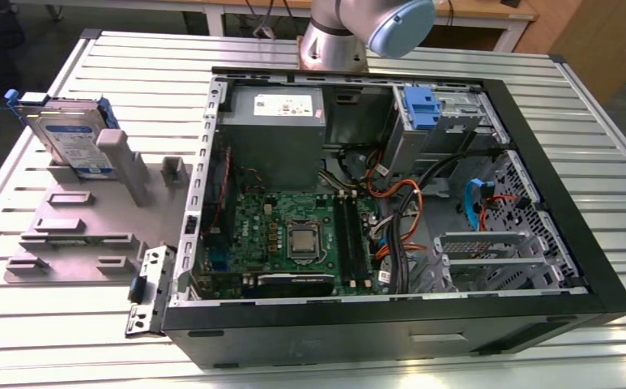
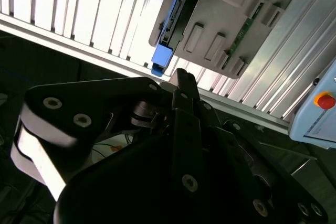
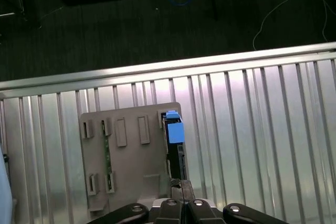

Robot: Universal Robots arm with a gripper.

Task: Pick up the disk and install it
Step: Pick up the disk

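The disk is stood on edge in a grey holder at ten o'clock of the computer case (presumably so its sides can be gripped), and the gripper is held high over it, fingers pressed together on nothing.

The disk is a flat silver-grey metal drive with a white-and-blue label on its broad face and blue plastic rails along its sides. It stands upright on one edge in a slot of a grey holder, at the exterior view's left of the computer case. Both wrist views show it edge-on, with its blue ends visible.
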